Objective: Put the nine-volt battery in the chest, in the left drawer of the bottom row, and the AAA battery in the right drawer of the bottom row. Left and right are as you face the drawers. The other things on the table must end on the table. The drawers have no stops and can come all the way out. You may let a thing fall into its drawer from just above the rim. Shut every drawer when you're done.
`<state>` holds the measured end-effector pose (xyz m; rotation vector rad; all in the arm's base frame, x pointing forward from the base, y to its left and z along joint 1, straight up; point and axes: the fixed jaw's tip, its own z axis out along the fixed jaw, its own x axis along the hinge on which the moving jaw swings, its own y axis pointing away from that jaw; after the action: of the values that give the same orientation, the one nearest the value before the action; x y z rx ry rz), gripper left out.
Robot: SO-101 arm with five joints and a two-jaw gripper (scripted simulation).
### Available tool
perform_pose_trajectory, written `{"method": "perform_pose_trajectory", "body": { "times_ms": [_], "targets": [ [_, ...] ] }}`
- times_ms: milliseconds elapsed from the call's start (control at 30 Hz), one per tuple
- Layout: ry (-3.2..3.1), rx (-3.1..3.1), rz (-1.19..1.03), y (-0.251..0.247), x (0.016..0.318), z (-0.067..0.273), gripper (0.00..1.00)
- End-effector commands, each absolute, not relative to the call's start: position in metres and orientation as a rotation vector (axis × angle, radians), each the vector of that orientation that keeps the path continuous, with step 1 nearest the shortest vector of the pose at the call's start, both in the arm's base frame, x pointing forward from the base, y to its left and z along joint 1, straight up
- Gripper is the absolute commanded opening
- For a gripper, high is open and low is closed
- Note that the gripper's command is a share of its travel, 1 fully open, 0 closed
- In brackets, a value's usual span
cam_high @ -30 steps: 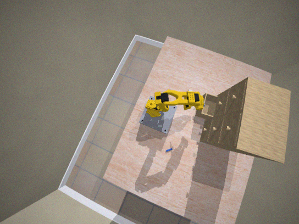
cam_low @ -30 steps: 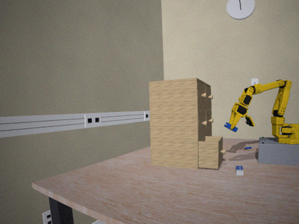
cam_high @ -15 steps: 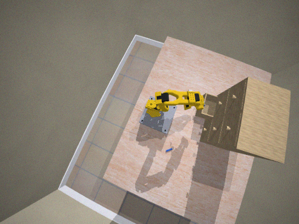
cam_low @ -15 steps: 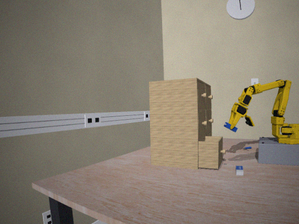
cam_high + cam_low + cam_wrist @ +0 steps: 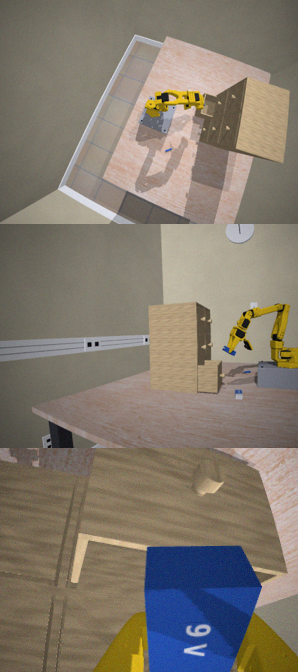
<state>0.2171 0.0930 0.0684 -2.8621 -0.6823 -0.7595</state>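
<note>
OK, so the biggest thing here is the wood-topped table (image 5: 216, 63) (image 5: 137, 410) (image 5: 286, 508), with the tall wooden chest of drawers (image 5: 265, 118) (image 5: 175, 347) (image 5: 27, 538) standing on it. Three rows of two, and all shut except the bottom-left drawer (image 5: 208, 116) (image 5: 208, 378) (image 5: 170, 513), which is pulled out with its open top showing. The closed fronts and their knobs rise right behind that opening, so they're the tight side; the open drawer's own knob pokes out towards the robot. The yellow arm (image 5: 178, 96) (image 5: 281, 323) is up on a grey base block (image 5: 165, 129) (image 5: 264, 381), reaching across high and then bending down, wrist tilted, fingers slanting down towards the chest. The gripper (image 5: 204, 105) (image 5: 230, 350) (image 5: 195, 623) is closed on the blue nine-volt battery (image 5: 204, 104) (image 5: 227, 350) (image 5: 200, 598), "9V" facing the wrist view, held well above the drawer rim near its front end. A little blue-and-white block (image 5: 239, 395) sits on the table near the open drawer, off to its outer side. Smallest is a blue cylinder, looks like the AAA battery (image 5: 168, 150) (image 5: 247, 371), lying on the tabletop well apart from the drawers.
</note>
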Motion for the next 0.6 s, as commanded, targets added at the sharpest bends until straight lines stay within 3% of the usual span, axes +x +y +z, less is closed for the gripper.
{"method": "perform_pose_trajectory", "body": {
  "times_ms": [0, 567],
  "targets": [
    [-0.68, -2.852, -0.767, 0.0964, 0.2185, 0.0701, 0.0],
    [-0.672, -2.856, -0.768, 0.0941, 0.2169, 0.0693, 0.0]
  ]
}}
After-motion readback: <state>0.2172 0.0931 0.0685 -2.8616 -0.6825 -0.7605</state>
